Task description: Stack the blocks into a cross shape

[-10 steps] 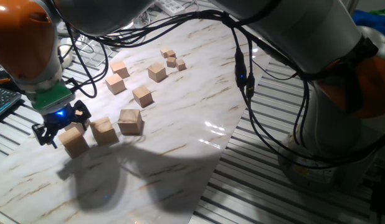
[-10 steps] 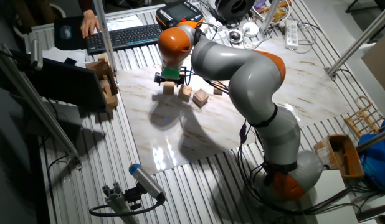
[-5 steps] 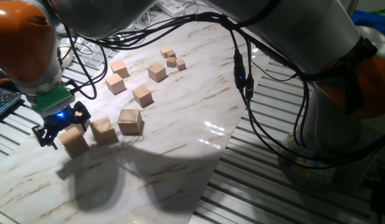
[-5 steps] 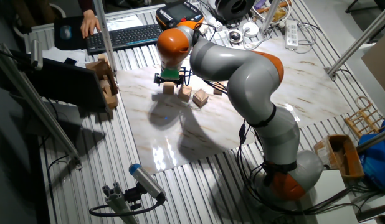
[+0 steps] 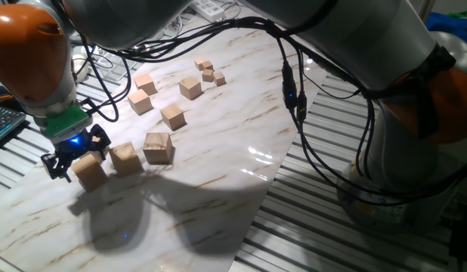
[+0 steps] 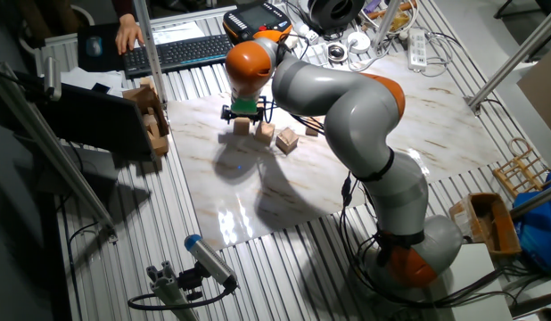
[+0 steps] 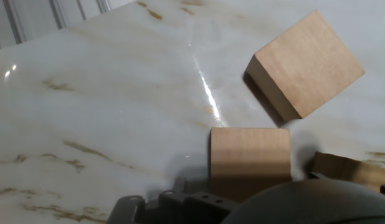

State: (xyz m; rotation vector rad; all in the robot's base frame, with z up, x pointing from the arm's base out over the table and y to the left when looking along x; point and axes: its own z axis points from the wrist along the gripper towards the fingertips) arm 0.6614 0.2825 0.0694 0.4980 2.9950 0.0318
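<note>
Three large tan blocks lie in a row at the near left of the marble board: left (image 5: 90,172), middle (image 5: 126,159), right (image 5: 159,147). I cannot pick out a fourth large block for certain. My gripper (image 5: 72,155) is open, low over the left block, with its fingers spread to either side of it. The other fixed view shows the gripper (image 6: 241,114) just above the same row (image 6: 242,128). In the hand view, one block (image 7: 249,157) sits close under the hand. A second, turned block (image 7: 304,62) lies beyond it. The corner of a third (image 7: 346,169) shows at the right edge.
Medium cubes (image 5: 172,116) (image 5: 140,101) (image 5: 190,88) and tiny cubes (image 5: 208,74) lie farther back on the board. Cables hang over the board's right side (image 5: 292,91). A keyboard (image 5: 7,121) and a ribbed metal table surface (image 5: 324,211) border the board.
The gripper has sunk very slightly toward the left block. The blocks have not moved.
</note>
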